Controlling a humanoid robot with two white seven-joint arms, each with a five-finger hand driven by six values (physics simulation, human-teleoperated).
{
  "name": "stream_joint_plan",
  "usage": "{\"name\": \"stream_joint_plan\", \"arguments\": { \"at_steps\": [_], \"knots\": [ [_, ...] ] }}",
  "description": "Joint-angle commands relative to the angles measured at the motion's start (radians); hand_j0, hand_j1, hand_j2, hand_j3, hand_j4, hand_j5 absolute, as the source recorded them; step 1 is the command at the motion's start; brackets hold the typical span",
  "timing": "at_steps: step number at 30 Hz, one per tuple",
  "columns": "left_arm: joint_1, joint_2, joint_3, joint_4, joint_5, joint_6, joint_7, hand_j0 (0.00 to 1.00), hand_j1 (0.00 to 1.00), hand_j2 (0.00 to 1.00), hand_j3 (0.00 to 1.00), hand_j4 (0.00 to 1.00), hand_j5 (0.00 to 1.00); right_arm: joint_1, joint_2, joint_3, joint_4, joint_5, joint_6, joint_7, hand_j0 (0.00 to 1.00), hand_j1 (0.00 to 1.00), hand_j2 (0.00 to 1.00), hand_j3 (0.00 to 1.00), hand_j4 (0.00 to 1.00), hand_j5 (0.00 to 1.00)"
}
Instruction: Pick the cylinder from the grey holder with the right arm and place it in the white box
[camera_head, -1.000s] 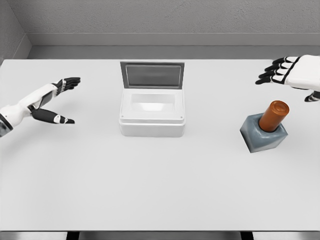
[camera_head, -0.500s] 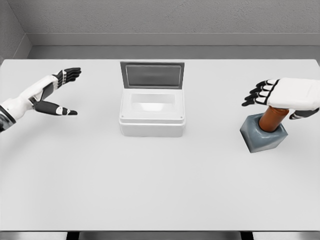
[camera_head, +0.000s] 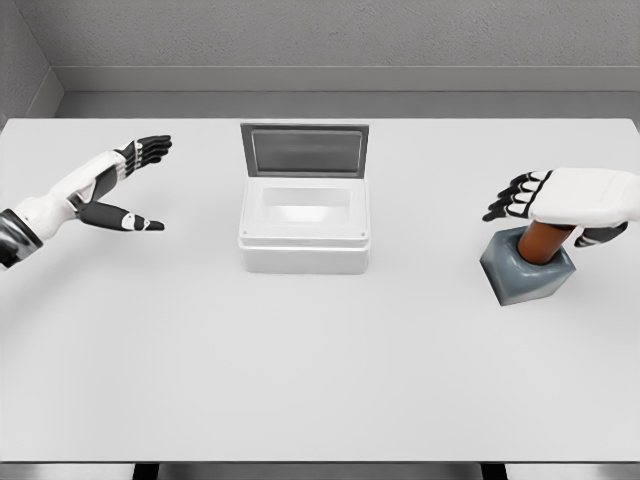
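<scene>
An orange-brown cylinder (camera_head: 544, 241) stands tilted in the grey holder (camera_head: 525, 268) at the table's right. My right hand (camera_head: 560, 200) lies flat over the cylinder's top and hides it, with the fingers (camera_head: 512, 197) stretched out to the left and nothing grasped. The white box (camera_head: 305, 226) sits in the middle of the table, its grey lid (camera_head: 305, 150) raised at the back. My left hand (camera_head: 125, 185) hovers open over the table's left side.
The white table (camera_head: 300, 370) runs to a dark front edge at the bottom of the view. A grey wall stands behind the far edge.
My right hand came down from the upper right onto the cylinder's top and has sunk a little lower. The left hand has drifted slightly right and up.
</scene>
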Motion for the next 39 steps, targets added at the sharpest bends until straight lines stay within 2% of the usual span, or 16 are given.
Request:
{"name": "stream_joint_plan", "arguments": {
  "at_steps": [1, 6, 11, 18, 19, 21, 25, 26, 27, 35, 39],
  "knots": [
    [0.0, -0.001, 0.002, 0.0, 0.006, 0.001, 0.0, 1.0, 1.0, 1.0, 1.0, 1.0, 1.0, -0.002, 0.004, 0.0, 0.0, -0.003, 0.002, 0.0, 1.0, 1.0, 1.0, 1.0, 1.0, 1.0],
    [-0.002, -0.003, 0.002, -0.002, 0.004, 0.001, -0.001, 1.0, 1.0, 1.0, 1.0, 1.0, 1.0, -0.002, 0.006, 0.0, -0.002, -0.003, 0.002, 0.0, 1.0, 1.0, 1.0, 1.0, 1.0, 1.0],
    [-0.002, -0.003, 0.002, -0.002, 0.004, 0.001, -0.001, 1.0, 1.0, 1.0, 1.0, 1.0, 1.0, -0.002, 0.006, 0.0, -0.002, -0.003, 0.002, 0.0, 0.95, 0.95, 0.95, 0.95, 0.95, 0.95],
    [0.0, -0.01, 0.002, -0.002, -0.016, 0.001, 0.0, 1.0, 1.0, 1.0, 1.0, 1.0, 1.0, -0.002, 0.004, 0.001, -0.003, -0.003, 0.002, 0.0, 0.94, 0.94, 0.94, 0.94, 0.94, 0.94],
    [0.0, -0.01, 0.002, -0.002, -0.016, 0.001, 0.0, 1.0, 1.0, 1.0, 1.0, 1.0, 1.0, -0.002, 0.004, 0.001, -0.005, -0.003, 0.002, 0.0, 0.88, 0.88, 0.88, 0.88, 0.88, 0.88],
    [0.0, -0.01, 0.002, -0.002, -0.016, 0.001, 0.0, 1.0, 1.0, 1.0, 1.0, 1.0, 1.0, -0.002, 0.004, 0.001, -0.005, -0.002, 0.002, 0.0, 0.68, 0.68, 0.68, 0.68, 0.68, 0.68],
    [0.0, -0.01, 0.002, -0.002, -0.016, 0.001, 0.0, 1.0, 1.0, 1.0, 1.0, 1.0, 1.0, -0.002, 0.003, 0.001, -0.008, -0.002, 0.002, 0.0, 0.55, 0.55, 0.55, 0.55, 0.55, 0.55],
    [0.0, -0.01, 0.002, -0.002, -0.016, 0.001, 0.0, 1.0, 1.0, 1.0, 1.0, 1.0, 1.0, -0.002, 0.003, 0.001, -0.008, -0.002, 0.002, 0.0, 0.46, 0.46, 0.46, 0.46, 0.46, 0.46],
    [0.0, -0.01, 0.002, -0.002, -0.016, 0.001, 0.0, 1.0, 1.0, 1.0, 1.0, 1.0, 1.0, -0.002, 0.004, 0.001, -0.008, -0.003, 0.002, 0.0, 0.43, 0.43, 0.43, 0.43, 0.43, 0.43],
    [0.0, -0.01, 0.002, -0.002, -0.016, 0.001, 0.0, 1.0, 1.0, 1.0, 1.0, 1.0, 1.0, -0.003, -0.013, -0.019, -0.002, -0.002, 0.002, 0.0, 0.42, 0.42, 0.42, 0.42, 0.42, 0.42],
    [0.0, -0.01, 0.002, -0.002, -0.016, 0.001, 0.0, 1.0, 1.0, 1.0, 1.0, 1.0, 1.0, -0.005, -0.011, -0.06, -0.002, -0.006, 0.002, 0.0, 0.41, 0.41, 0.41, 0.41, 0.41, 0.41]
  ]
}}
